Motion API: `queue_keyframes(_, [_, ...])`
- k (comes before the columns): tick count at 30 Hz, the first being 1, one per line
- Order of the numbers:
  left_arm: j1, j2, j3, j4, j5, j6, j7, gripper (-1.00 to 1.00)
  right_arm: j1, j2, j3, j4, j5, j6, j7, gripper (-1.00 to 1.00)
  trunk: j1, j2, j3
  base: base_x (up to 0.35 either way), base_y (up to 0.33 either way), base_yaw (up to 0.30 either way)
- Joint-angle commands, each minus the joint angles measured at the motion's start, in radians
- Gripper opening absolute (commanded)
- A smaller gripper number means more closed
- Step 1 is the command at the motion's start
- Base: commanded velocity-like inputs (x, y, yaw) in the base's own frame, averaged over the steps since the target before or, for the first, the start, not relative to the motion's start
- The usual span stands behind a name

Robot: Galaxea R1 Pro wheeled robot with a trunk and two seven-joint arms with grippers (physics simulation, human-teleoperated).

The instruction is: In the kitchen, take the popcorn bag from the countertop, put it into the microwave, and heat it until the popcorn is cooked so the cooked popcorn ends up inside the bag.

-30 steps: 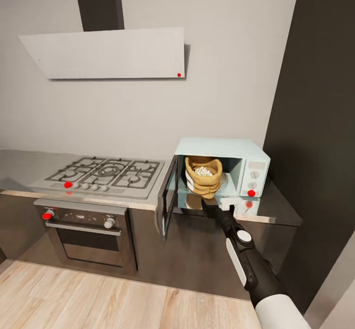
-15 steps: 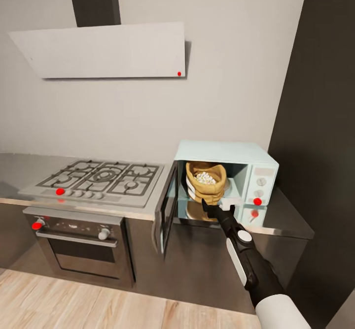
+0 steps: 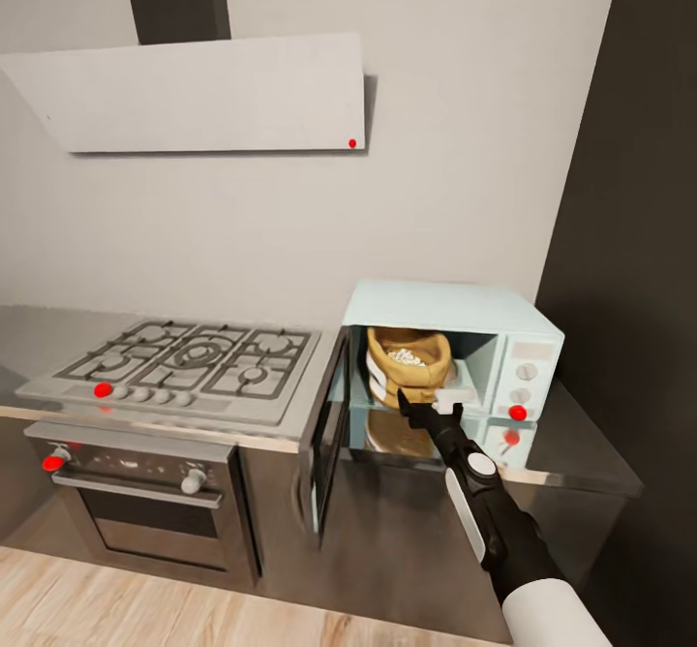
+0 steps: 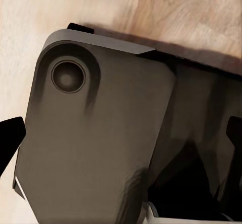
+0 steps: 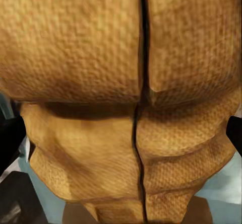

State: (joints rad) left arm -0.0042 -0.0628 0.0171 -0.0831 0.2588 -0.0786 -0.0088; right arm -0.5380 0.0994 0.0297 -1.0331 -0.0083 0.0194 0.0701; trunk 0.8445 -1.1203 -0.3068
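Tan burlap fills the space between the right fingers [image 3: 426,405], spread either side of the popcorn bag [image 3: 409,366] inside the microwave [image 3: 455,308], door [image 3: 327,434] open, on the tabletop [image 3: 581,453]. Left fingers: cannot tell.

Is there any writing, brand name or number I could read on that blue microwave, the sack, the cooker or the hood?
No readable text anywhere.
Microwave: pale control panel with knobs and a red dot, no legible lettering.
Popcorn bag: tan weave with a white patch on its left side, nothing printed that I can make out.
Oven: a small dark mark between its knobs, too small to read.
Hood: blank, one red dot.
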Motion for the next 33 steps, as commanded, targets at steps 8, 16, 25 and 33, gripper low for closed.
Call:
queue_keyframes(8, [0.0, 0.0, 0.001, 0.0, 0.004, -0.003, -0.001, 1.0, 0.0, -0.002, -0.018, -0.001, -0.001, 0.001, 0.002, 1.0, 0.0, -0.001, -0.001, 0.157, 0.0, 0.0])
queue_keyframes(16, [0.0, 0.0, 0.001, 0.0, 0.005, -0.003, -0.001, 1.0, 0.0, 0.001, -0.089, -0.002, -0.001, -0.004, -0.006, 1.0, 0.0, -0.001, -0.001, 0.157, 0.0, 0.0])
queue_keyframes(25, [0.0, 0.0, 0.001, 0.0, 0.004, -0.003, -0.001, 1.0, 0.0, 0.001, -0.09, -0.002, -0.002, -0.006, -0.014, 1.0, 0.0, -0.001, -0.001, 0.157, 0.0, 0.0])
queue_keyframes(33, [0.0, 0.0, 0.001, 0.0, 0.002, -0.003, -0.002, 1.0, 0.0, -0.003, -0.081, -0.014, 0.004, -0.005, -0.013, 1.0, 0.0, -0.001, -0.001, 0.082, 0.0, 0.0])
